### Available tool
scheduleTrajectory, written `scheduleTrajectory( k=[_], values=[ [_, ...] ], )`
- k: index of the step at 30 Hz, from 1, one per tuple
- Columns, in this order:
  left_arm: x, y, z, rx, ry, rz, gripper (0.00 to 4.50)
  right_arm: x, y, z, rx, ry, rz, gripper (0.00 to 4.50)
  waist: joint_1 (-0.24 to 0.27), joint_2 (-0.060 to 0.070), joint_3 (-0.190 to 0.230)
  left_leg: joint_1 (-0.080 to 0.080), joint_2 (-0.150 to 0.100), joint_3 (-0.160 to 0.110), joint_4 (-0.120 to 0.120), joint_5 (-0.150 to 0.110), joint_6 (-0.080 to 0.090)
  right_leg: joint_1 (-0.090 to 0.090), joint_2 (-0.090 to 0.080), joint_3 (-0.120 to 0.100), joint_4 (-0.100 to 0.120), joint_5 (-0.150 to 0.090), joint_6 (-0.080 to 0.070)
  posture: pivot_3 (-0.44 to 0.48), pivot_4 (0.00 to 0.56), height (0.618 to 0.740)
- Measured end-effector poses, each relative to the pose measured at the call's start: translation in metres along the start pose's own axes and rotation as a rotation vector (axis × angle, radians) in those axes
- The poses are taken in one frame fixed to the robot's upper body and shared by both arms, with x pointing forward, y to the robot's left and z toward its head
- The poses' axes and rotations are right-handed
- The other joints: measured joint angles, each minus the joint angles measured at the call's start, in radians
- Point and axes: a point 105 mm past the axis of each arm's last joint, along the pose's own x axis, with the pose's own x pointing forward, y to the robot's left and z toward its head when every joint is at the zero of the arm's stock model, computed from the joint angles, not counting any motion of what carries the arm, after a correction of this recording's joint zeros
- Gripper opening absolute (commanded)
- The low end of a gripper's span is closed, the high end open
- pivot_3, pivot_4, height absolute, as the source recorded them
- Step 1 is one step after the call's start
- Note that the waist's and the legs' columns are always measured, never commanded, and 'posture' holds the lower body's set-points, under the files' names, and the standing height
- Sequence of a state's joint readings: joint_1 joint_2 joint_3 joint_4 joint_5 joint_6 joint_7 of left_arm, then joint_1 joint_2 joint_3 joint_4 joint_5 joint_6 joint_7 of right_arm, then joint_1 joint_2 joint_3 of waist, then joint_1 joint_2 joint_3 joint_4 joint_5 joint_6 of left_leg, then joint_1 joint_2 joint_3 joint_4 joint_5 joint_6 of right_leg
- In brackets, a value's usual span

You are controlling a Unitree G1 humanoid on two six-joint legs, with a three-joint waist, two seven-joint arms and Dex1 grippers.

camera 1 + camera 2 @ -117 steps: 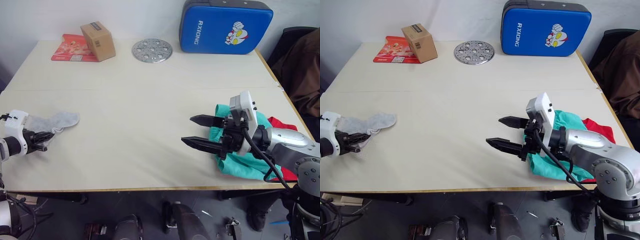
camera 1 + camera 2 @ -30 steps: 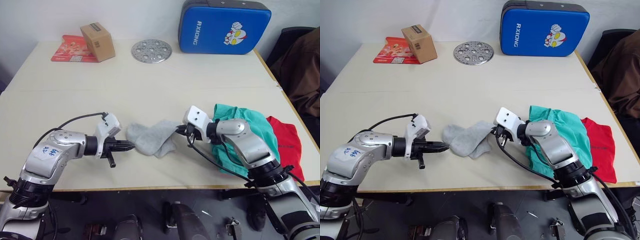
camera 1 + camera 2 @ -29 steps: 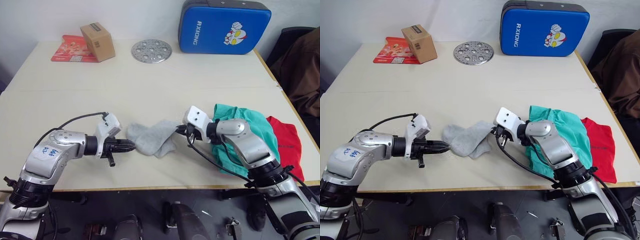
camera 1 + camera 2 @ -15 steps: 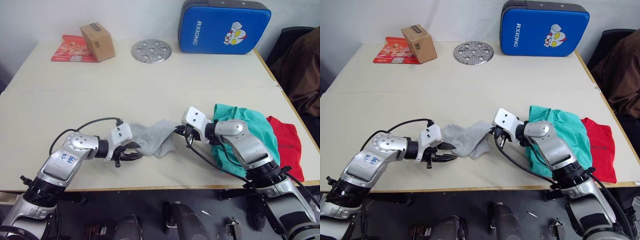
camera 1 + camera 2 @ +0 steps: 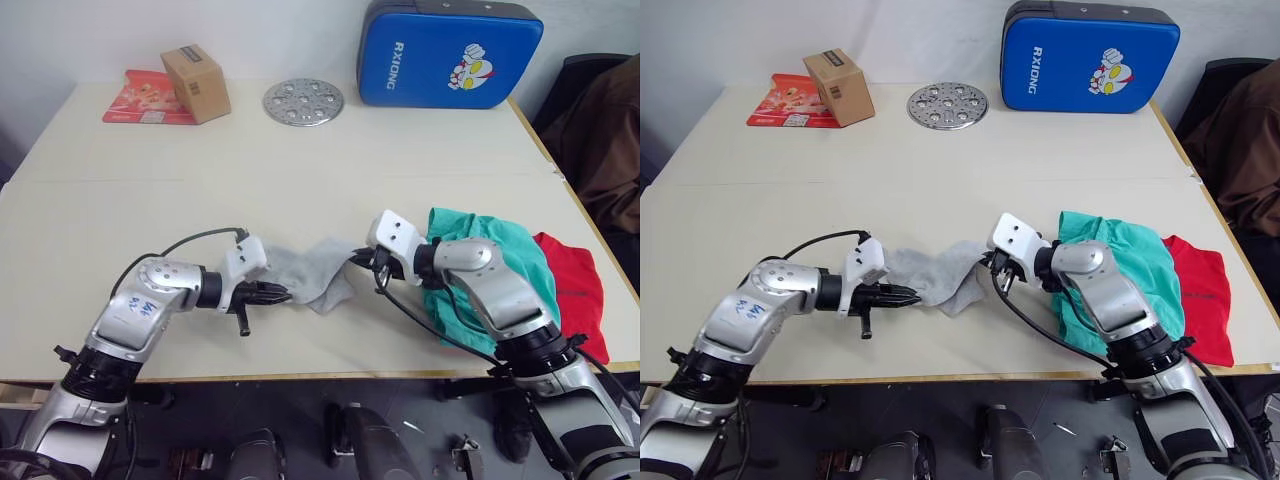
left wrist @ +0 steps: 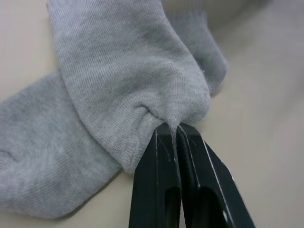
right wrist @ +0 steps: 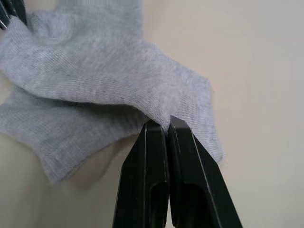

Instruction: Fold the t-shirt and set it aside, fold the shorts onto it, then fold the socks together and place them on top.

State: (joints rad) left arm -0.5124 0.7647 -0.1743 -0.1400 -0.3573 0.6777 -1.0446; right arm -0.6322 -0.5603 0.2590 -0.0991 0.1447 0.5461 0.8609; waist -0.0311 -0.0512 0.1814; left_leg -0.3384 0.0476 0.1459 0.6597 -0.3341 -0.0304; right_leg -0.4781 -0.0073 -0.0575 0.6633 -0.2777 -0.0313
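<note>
My left gripper (image 5: pixel 284 295) is pinched tight on a fold of the socks (image 5: pixel 312 272), at their end nearer my left side, low over the front part of the counter (image 5: pixel 300 170). My right gripper (image 5: pixel 358 259) is likewise clamped on the socks at the opposite end, jaws pressed together on a pinch of grey knit. Between the two grippers the socks lie overlapped, one layer draped across the other, sagging onto the counter surface. Just to the right of my right gripper, the shorts (image 5: pixel 500 260) sit bunched near the counter's right edge, partly under my right forearm. The t-shirt (image 5: pixel 572 290) lies beneath and beside the shorts, red cloth showing past them toward the counter's right edge. Farther back on the counter: a cardboard box (image 5: pixel 195 82) resting against a red flat packet (image 5: pixel 140 98), a round perforated metal disc (image 5: pixel 304 101), and a blue pad (image 5: pixel 447 55) leaning on the wall.
</note>
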Motion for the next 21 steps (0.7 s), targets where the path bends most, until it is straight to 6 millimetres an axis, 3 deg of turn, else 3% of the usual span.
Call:
scheduleTrajectory(
  k=[4,7,9,13,21],
  values=[
    [-0.035,0.023,0.027,0.103,0.024,0.023,0.06,-0.017,0.007,0.016,-0.006,-0.06,-0.018,0.0,0.001,0.0,0.0,0.002,0.0,0.0,0.0,0.0,0.0,0.001,0.0,0.0,0.0,0.0,0.0,0.0,0.15,0.74],
    [-0.047,0.049,0.028,0.198,0.097,0.047,0.06,-0.018,0.025,0.018,0.002,-0.088,-0.016,0.0,0.002,0.0,0.0,0.002,0.0,0.0,0.0,0.0,0.0,0.002,0.0,0.0,0.0,0.0,0.0,0.0,0.15,0.74],
    [-0.047,0.064,0.024,0.26,0.161,0.057,0.06,-0.015,0.034,0.019,0.013,-0.11,-0.023,0.0,0.002,0.0,0.0,0.001,-0.001,0.001,0.001,0.0,0.0,0.002,0.0,0.0,0.0,0.0,0.0,0.0,0.15,0.74],
    [-0.023,0.086,0.025,0.339,0.223,0.003,0.06,-0.006,0.044,0.01,-0.019,-0.084,-0.101,0.0,0.005,0.0,0.0,-0.002,-0.001,0.001,0.003,-0.001,0.001,0.0,0.0,-0.001,0.0,0.0,0.0,0.0,0.15,0.74],
    [-0.008,0.085,0.011,0.399,0.327,-0.141,0.06,-0.002,0.064,-0.02,-0.009,0.017,-0.108,0.0,-0.016,0.0,0.0,0.0,0.001,0.003,0.003,-0.002,-0.001,-0.002,0.0,-0.002,0.005,-0.001,-0.002,0.0,0.15,0.74]
  ],
)
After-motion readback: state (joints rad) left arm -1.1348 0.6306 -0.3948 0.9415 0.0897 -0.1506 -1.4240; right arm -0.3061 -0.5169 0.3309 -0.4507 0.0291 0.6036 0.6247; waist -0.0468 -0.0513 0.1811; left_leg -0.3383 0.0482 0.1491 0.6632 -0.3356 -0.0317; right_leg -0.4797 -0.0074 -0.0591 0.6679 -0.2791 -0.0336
